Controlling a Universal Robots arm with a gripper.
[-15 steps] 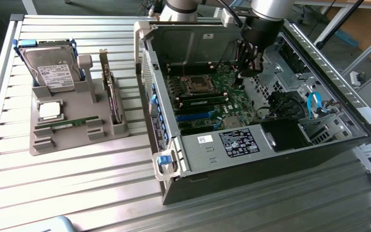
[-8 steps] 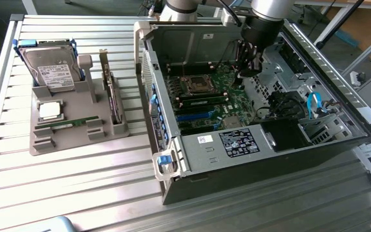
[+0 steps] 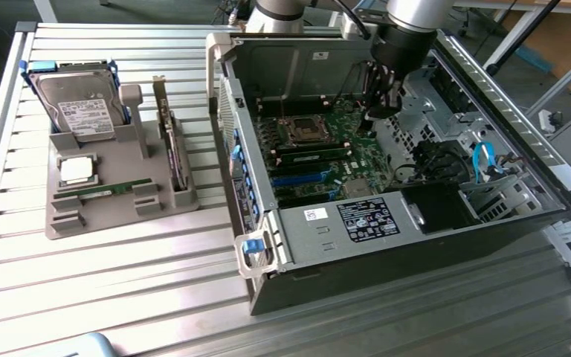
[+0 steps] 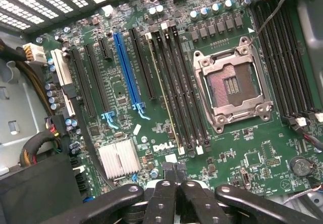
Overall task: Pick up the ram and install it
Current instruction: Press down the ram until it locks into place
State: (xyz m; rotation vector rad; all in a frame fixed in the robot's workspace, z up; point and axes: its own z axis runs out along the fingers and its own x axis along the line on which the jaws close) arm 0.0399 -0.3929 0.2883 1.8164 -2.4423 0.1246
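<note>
On the table (image 3: pixel 117 297), the open computer case (image 3: pixel 296 223) is exposing its motherboard (image 4: pixel 126 98), where the ram (image 4: pixel 162 90) is standing edge-up in a slot beside the processor socket. The fingers (image 4: pixel 166 183) are hovering pinched fully together, gripping nothing, near the stick's end. Seating it well is probably calling for straight, even pressure.

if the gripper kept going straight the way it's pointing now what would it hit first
Most likely the motherboard inside the open computer case. The shut gripper points down at the board, near the ends of the memory slots beside the empty processor socket. Depth is unclear.
</note>
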